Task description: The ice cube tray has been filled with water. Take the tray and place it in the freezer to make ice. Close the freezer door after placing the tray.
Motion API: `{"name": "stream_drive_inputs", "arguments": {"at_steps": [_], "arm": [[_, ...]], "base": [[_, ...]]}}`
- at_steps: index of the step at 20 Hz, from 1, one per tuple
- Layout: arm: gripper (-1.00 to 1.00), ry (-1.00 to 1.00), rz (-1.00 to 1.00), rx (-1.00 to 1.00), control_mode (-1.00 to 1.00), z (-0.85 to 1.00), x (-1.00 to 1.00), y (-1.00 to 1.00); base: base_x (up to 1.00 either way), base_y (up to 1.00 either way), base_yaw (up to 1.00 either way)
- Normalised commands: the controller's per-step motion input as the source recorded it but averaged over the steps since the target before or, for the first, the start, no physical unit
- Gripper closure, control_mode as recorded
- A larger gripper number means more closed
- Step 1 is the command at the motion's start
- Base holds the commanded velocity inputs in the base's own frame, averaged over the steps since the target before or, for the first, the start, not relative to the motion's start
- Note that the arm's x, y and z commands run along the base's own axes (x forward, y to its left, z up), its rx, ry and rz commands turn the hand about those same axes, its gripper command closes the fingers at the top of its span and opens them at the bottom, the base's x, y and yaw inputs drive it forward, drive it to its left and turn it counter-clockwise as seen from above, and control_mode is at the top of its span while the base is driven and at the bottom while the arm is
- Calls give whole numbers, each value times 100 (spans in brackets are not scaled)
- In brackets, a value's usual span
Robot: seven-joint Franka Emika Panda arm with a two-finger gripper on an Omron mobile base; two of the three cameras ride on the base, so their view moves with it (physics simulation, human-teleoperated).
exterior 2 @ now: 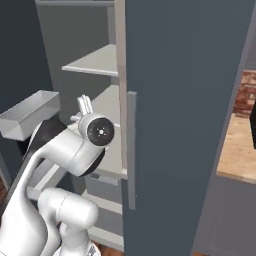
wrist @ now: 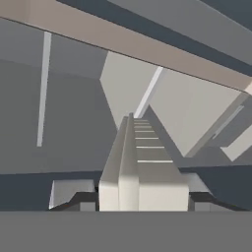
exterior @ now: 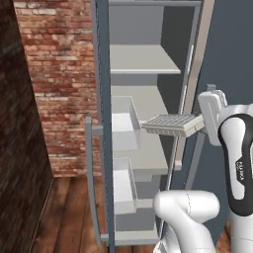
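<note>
Ice cube tray before white freezer shelves

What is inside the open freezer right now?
Inside the freezer: white shelves and door bins. The ice cube tray, held by the gripper, sits at the opening. The bins look empty.

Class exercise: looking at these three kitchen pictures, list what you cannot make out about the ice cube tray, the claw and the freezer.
- Water in the ice cube tray: cells too small in the left base view.
- The claw's grip: the tray covers its tips in the hand view.
- Tray in the right base view: hidden behind the arm.
- Freezer top and bottom: cut off by the picture edges.
</note>
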Motion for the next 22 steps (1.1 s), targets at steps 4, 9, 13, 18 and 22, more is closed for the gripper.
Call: {"name": "stream_drive_inputs", "arguments": {"at_steps": [4, 9, 13, 18, 22], "arm": [[100, 0, 0, 0, 100, 0, 0, 0], [100, -12, -7, -1, -100, 0, 2, 14], [100, -32, -14, -3, -100, 9, 0, 30], [100, -36, -13, -1, -100, 22, 0, 12], [100, -28, -11, 0, -100, 33, 0, 10]], "base": [[23, 31, -21], [11, 21, -12], [0, 0, 0], [0, 0, 0], [0, 0, 0]]}}
